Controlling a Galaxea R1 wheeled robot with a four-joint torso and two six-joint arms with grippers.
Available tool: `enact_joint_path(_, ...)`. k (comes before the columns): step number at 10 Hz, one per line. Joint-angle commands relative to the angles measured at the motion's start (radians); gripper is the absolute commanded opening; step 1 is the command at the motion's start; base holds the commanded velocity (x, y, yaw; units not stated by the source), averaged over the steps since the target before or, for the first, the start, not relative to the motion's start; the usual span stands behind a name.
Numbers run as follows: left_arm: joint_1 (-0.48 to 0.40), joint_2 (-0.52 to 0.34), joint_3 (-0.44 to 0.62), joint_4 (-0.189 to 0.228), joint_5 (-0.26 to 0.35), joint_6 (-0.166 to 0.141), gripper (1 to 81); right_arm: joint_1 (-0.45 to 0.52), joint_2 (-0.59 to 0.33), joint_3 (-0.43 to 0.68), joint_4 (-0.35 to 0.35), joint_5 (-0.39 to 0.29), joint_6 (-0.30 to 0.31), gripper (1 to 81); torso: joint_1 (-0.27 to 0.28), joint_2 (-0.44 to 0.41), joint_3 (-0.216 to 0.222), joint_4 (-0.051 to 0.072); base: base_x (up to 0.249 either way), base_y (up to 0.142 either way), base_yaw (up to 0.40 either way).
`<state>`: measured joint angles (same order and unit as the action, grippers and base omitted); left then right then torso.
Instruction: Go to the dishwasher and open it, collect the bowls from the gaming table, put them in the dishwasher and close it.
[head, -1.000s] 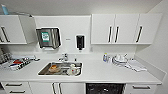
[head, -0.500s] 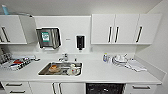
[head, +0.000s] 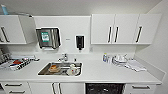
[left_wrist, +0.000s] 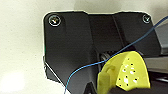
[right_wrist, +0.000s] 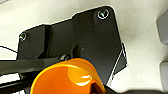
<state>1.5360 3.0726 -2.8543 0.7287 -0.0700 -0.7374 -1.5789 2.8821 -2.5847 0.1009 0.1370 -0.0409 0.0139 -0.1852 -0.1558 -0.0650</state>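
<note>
The robot faced the bench (head: 100, 72); the dishwasher (head: 104, 88) gaped dark under its front edge, ready for loading. Each hand carried a bowl, yellow (left_wrist: 125, 72) and orange (right_wrist: 67, 77); grips I couldn't tell.

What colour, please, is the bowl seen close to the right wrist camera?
Orange: the round plastic-looking bowl, clearest in the right wrist view.

Left wrist plate (left_wrist: 70, 47) faces a pale surface; a blue cable (left_wrist: 105, 61) crosses it. Right wrist plate (right_wrist: 82, 40) likewise. Claw finger positions indeterminate.
</note>
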Motion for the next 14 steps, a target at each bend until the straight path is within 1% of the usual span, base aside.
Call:
enact_joint_path(1, -0.05, -0.003, -0.004, -0.008, 0.038, -0.005, 1.0, 0.047, -0.013, -0.001, -0.004, -0.048, -0.004, 1.0, 0.0, 0.0, 0.0, 0.0, 0.0, 0.0, -0.33)
enact_joint_path(4, -0.049, -0.004, -0.004, -0.009, 0.038, -0.007, 1.0, 0.047, -0.011, -0.001, -0.004, -0.048, -0.004, 1.0, 0.0, 0.0, 0.0, 0.0, 0.0, 0.0, -0.321)
enact_joint_path(6, -0.049, -0.004, -0.004, -0.009, 0.036, -0.007, 1.0, 0.047, -0.013, -0.001, -0.006, -0.048, -0.004, 1.0, 0.0, 0.0, 0.0, 0.0, 0.096, -0.152, 0.0)
enact_joint_path(8, -0.049, -0.004, -0.004, -0.009, 0.035, -0.007, 1.0, 0.047, -0.013, -0.001, -0.006, -0.05, -0.004, 1.0, 0.0, 0.0, 0.0, 0.0, 0.113, -0.104, 0.0)
enact_joint_path(14, -0.05, -0.006, -0.004, -0.009, 0.035, -0.007, 1.0, 0.047, -0.013, -0.001, -0.003, -0.05, -0.004, 1.0, -0.002, -0.001, 0.0, 0.0, 0.148, -0.077, 0.0)
